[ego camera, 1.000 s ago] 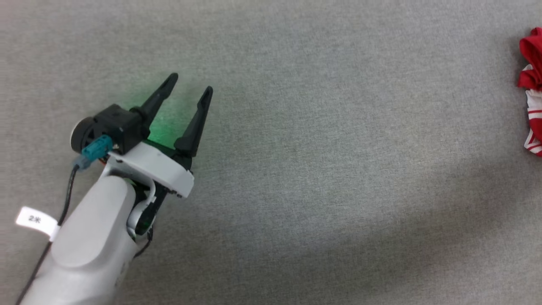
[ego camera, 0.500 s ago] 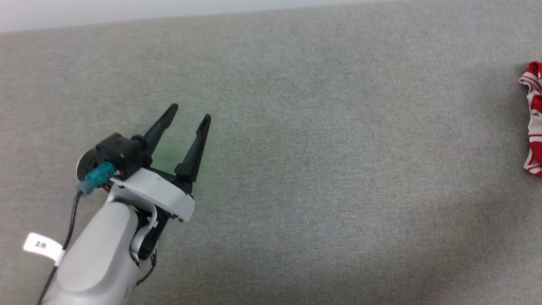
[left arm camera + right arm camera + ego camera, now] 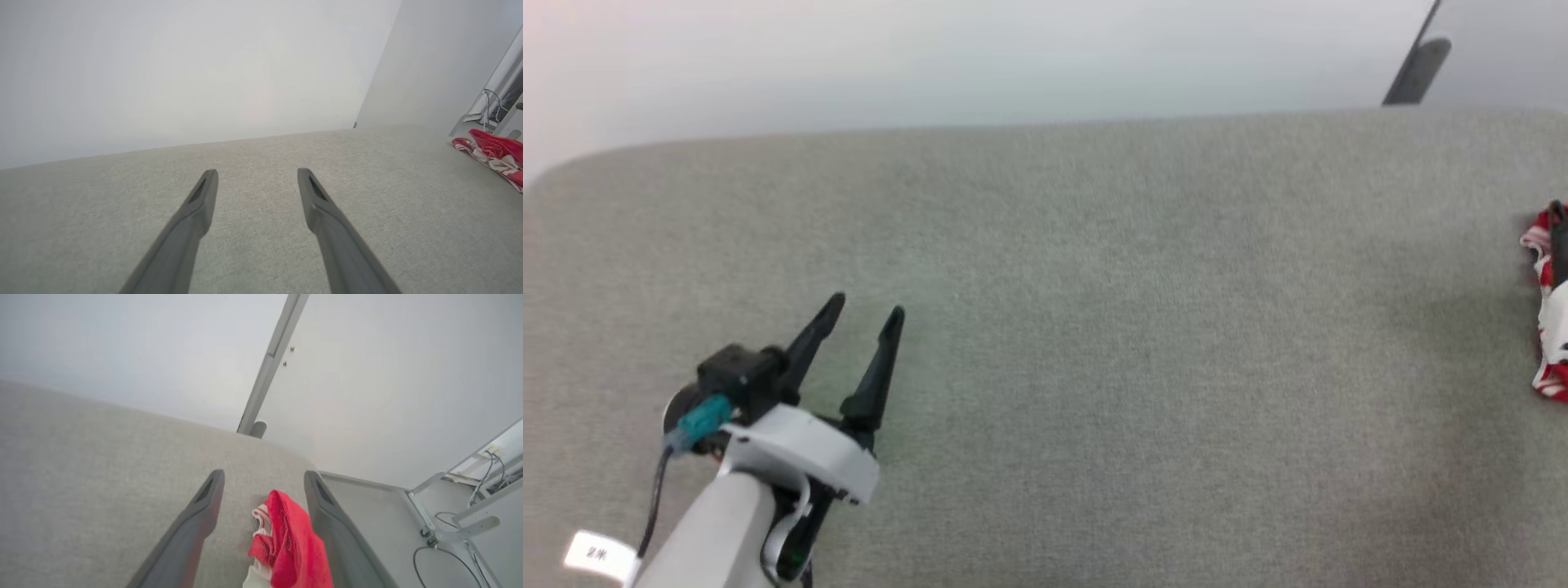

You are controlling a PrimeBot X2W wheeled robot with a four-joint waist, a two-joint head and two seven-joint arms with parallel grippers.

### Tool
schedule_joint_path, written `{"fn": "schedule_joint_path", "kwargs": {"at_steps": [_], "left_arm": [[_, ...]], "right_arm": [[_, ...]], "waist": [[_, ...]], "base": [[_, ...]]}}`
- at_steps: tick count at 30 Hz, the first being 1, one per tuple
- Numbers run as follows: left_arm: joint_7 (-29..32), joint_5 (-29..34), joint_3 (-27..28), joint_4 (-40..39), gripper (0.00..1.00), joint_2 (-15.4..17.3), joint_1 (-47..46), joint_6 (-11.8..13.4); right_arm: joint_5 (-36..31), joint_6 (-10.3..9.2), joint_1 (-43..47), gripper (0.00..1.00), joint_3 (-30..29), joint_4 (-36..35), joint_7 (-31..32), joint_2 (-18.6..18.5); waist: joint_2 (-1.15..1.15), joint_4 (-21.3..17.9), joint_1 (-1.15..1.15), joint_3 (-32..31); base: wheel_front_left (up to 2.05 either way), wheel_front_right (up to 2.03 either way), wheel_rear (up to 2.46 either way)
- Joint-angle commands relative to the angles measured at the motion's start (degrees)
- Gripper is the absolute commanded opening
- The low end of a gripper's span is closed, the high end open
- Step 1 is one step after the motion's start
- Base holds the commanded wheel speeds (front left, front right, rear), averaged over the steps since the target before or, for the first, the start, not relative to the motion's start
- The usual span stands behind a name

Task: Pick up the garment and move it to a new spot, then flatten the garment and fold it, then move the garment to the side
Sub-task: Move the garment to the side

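Entry: garment (image 3: 286, 543) lay crumpled in a bunch at the far right edge of the tabletop (image 3: 1135, 367). Red cloth sat on top, w/ white and red-striped trim underneath. It was neither flat nor folded, and no lettering was readable.

Handling (my judgement): thin jersey knit, light, fully limp, prob. a bit slick. Expect it to sag and trail from any single pinch, and layers may slide apart. Nothing about it looked fragile. Best hold, imo, is a ridge of several layers or the thicker striped trim, not one loose layer. Shoulders and hem couldn't be picked out in the bunch.

Your right hand (image 3: 264, 473) had its fingers spread wide, w/ the red ridge showing between them. It wasn't closed on the cloth, and contact w/ it couldn't be told.

Your left hand (image 3: 867, 305) was wide open and empty, high over bare tabletop, well apart from the garment.

Stage: the bunch fit either a garment awaiting pick-up or one set down at a new spot awaiting flattening. The frames didn't settle which.

Surroundings: pale wall, w/ a grey post (image 3: 270, 367) behind the far edge.
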Motion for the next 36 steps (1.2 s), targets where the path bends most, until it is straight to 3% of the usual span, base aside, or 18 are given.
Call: {"fn": "schedule_joint_path", "kwargs": {"at_steps": [1,7,18,28,36], "left_arm": [[-0.06,0.0,0.68,-0.03,1.0,0.14,1.27,-0.14],[-0.06,0.39,4.51,-1.53,1.0,0.63,5.85,-0.13],[-0.06,3.44,12.61,-4.06,1.0,1.54,13.29,-0.13],[-0.05,7.37,18.3,-6.62,1.0,0.68,18.41,-0.13],[-0.05,8.52,19.75,-7.66,1.0,0.58,21.8,-0.13]], "right_arm": [[0.16,-0.12,2.0,1.0,-0.76,-2.31,-0.26,0.81],[0.32,-0.12,12.86,1.0,-3.82,-16.82,-0.3,5.63],[1.02,-0.12,28.61,1.0,-3.56,-34.49,-0.32,11.14],[1.08,-0.12,40.51,1.0,-3.65,-46.53,-0.32,16.43],[1.05,-0.12,46.06,1.0,-4.5,-50.37,-0.32,18.74]], "waist": [[0.0,2.2,0.0,-3.89],[0.0,3.3,0.0,-7.19],[0.0,4.9,0.0,-10.72],[0.0,7.72,0.0,-12.02],[0.0,8.54,0.0,-12.76]], "base": [[0.0,0.0,0.0],[0.0,0.0,0.0],[0.0,0.0,0.0],[0.0,0.0,0.0],[0.0,0.0,0.0]]}}
